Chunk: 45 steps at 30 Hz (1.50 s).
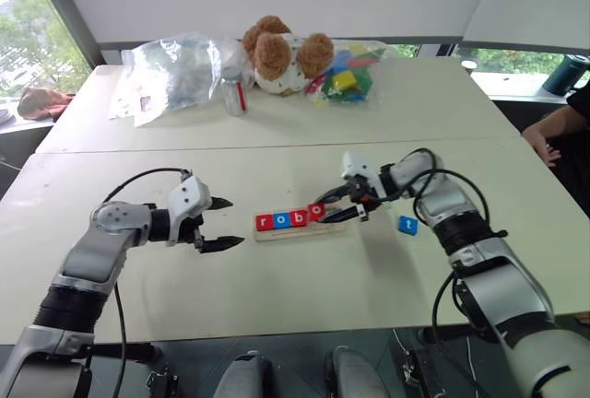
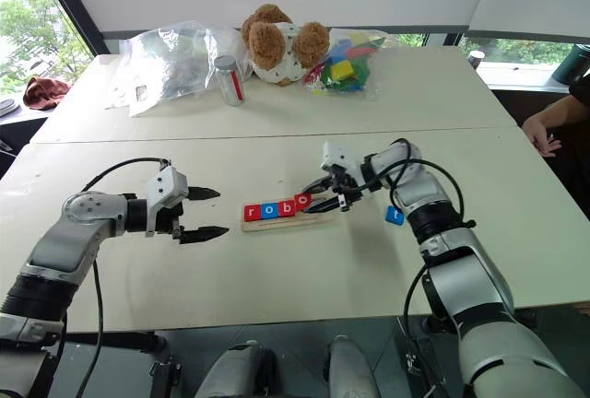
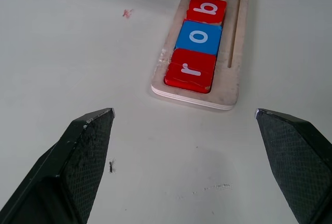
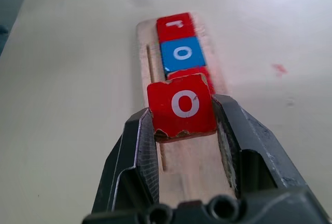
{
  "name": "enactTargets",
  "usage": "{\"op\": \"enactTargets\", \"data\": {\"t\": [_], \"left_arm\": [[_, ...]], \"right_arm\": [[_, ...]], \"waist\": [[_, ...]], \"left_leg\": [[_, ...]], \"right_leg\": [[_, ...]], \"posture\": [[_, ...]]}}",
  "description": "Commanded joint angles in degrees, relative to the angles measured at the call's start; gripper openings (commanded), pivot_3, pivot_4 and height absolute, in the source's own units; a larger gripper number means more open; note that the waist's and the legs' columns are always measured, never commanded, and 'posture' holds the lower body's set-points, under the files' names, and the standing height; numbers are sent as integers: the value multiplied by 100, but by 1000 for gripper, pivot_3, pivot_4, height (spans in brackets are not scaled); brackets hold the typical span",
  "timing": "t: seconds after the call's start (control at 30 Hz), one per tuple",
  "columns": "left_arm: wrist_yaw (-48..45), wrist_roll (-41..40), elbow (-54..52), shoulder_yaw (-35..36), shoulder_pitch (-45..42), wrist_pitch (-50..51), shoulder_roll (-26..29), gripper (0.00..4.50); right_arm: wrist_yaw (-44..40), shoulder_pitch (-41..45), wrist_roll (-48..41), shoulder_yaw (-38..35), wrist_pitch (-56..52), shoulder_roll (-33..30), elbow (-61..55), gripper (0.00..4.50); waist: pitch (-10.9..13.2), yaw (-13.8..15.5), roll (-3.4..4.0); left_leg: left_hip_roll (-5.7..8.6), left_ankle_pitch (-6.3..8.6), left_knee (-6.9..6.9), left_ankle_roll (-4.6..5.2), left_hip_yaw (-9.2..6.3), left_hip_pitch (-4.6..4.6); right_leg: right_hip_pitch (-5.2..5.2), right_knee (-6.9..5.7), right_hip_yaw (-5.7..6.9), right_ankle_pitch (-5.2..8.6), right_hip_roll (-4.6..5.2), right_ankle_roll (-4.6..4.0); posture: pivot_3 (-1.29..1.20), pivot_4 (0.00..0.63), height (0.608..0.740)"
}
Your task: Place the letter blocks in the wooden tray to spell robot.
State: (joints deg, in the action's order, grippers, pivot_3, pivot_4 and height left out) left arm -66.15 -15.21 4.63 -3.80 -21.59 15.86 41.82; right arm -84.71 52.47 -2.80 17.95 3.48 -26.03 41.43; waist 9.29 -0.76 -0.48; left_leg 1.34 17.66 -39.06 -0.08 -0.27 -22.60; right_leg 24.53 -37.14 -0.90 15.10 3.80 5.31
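The wooden tray lies mid-table holding three letter blocks: a red r, a blue o and a red b. My right gripper is shut on a red o block, held just above the tray's groove beside the b. A blue t block lies on the table to the right of the tray. Left of the tray, my left gripper hangs open with nothing between its fingers, pointing at the tray's r end.
At the back of the table sit a teddy bear, a clear plastic bag, a small bottle and a bag of coloured toy pieces. A person's arm shows at the right edge.
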Motion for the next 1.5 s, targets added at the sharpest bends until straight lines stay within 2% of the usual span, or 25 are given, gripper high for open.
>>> {"op": "enactTargets", "data": {"t": [0.03, 0.37, 0.8, 0.93, 0.97, 1.0, 1.03, 1.3, 1.5], "left_arm": [[79, -60, -350, 84, 200, 8, 18, 4500], [276, -133, -620, 182, 397, 132, 3, 4500], [360, -152, -671, 150, 435, 118, -41, 4500], [368, -146, -649, 139, 418, 106, -50, 4500], [369, -146, -643, 134, 410, 109, -56, 4500], [372, -143, -637, 129, 406, 108, -63, 4500], [372, -141, -621, 126, 393, 109, -68, 4500], [374, -113, -517, 112, 320, 75, -113, 4500], [348, -80, -421, 57, 232, 39, -171, 4500]], "right_arm": [[-130, 392, 206, 72, 432, 102, 459, 1131], [-60, 808, 577, 44, 1081, 339, 1507, 1131], [175, 981, 717, -66, 1341, 477, 2034, 1131], [193, 969, 717, -75, 1355, 475, 2041, 3215], [217, 976, 705, -93, 1341, 477, 2037, 3623], [240, 987, 683, -118, 1318, 478, 2022, 4253], [240, 1007, 657, -142, 1286, 478, 2009, 4426], [270, 1100, 589, -383, 1278, 341, 1829, 4426], [432, 1041, 814, -293, 1600, 298, 1873, 4426]], "waist": [[0, -23, 0], [0, -35, 1], [0, -39, 1], [0, -41, 1], [0, -42, 1], [0, -42, 1], [0, -41, 1], [0, -38, 1], [0, -41, 1]], "left_leg": [[0, 0, 0, 0, 1, 0], [-1, -2, 2, -3, 0, 2], [-2, -4, 3, -7, 0, 2], [-2, -4, 3, -7, -1, 2], [-2, -4, 3, -7, -1, 2], [-2, -4, 3, -7, -1, 2], [-2, -4, 3, -8, -1, 2], [-2, -4, 3, -8, -1, 2], [-2, -4, 4, -8, -1, 2]], "right_leg": [[0, 1, 0, 0, 0, 0], [3, -3, 1, 0, -1, 0], [3, -3, 1, 0, -2, 0], [3, -3, 2, 0, -2, 0], [3, -3, 2, 0, -2, 0], [3, -3, 2, 0, -2, 0], [3, -3, 1, 0, -2, 0], [3, -3, 1, 0, -2, 0], [4, -3, 2, 0, -2, 0]], "posture": [[0, 150, 740], [0, 150, 740], [0, 150, 740], [0, 150, 740], [0, 150, 740], [0, 150, 740], [0, 150, 740], [0, 150, 740], [0, 150, 740]]}}
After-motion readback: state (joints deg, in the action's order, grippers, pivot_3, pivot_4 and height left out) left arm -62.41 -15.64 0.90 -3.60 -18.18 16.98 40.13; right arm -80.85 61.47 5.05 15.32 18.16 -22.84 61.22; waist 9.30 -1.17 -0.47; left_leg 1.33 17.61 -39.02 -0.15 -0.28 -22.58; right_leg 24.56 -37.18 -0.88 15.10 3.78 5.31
